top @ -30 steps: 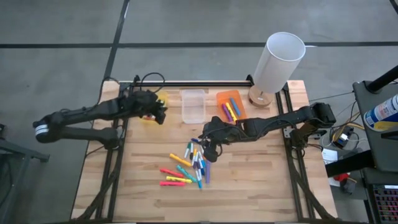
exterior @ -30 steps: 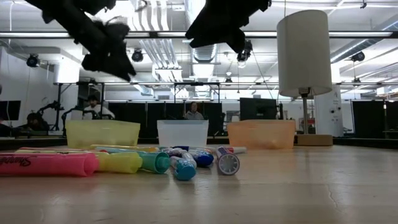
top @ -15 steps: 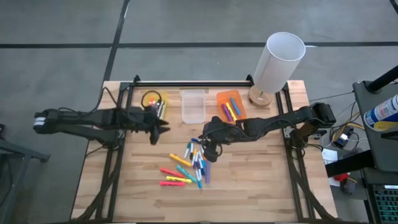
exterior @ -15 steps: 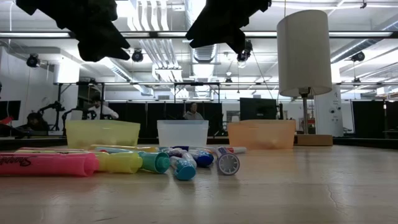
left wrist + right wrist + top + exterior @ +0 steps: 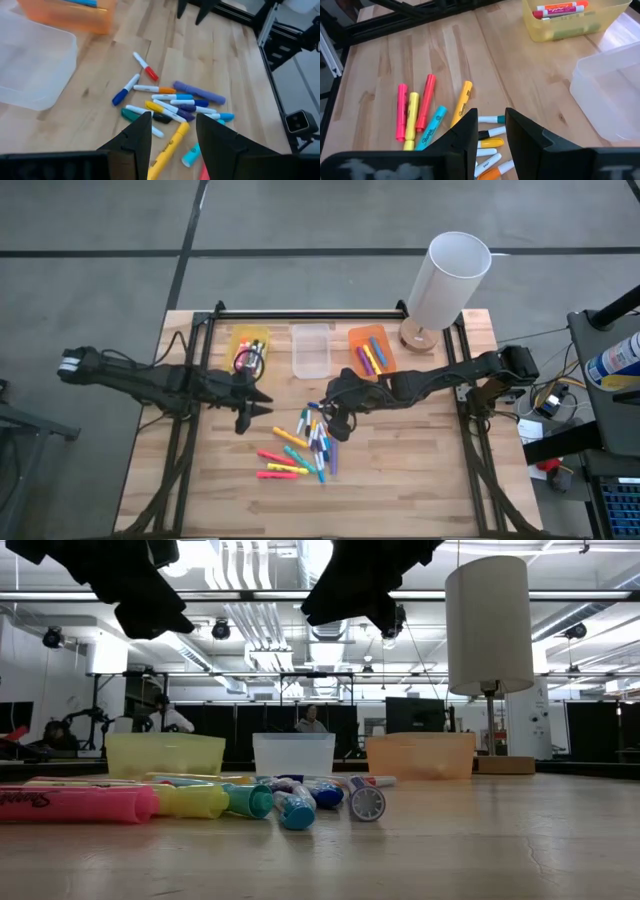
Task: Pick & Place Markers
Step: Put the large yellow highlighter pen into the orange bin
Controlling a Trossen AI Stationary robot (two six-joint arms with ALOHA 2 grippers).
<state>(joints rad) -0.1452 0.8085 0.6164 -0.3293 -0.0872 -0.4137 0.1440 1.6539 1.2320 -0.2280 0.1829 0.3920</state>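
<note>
Wooden table (image 5: 420, 480), markers (image 5: 305, 442) heaped centre. Left gripper (image 5: 256, 408) beside pile, fingers apart, empty; right gripper (image 5: 335, 411) above pile, parted, empty. Next: descend, clamp one marker.

Both arms stretch well above the table and nearly level toward each other. The left hand (image 5: 258, 403) has its two fingers (image 5: 134, 140) spread apart with nothing between them. The right hand (image 5: 334, 413) slants down, its fingers (image 5: 466, 131) also parted and empty.

I see bare bench (image 5: 420, 470) right of the markers (image 5: 300, 445); bins (image 5: 310, 350) and lamp (image 5: 440, 285) block the far edge.
</note>
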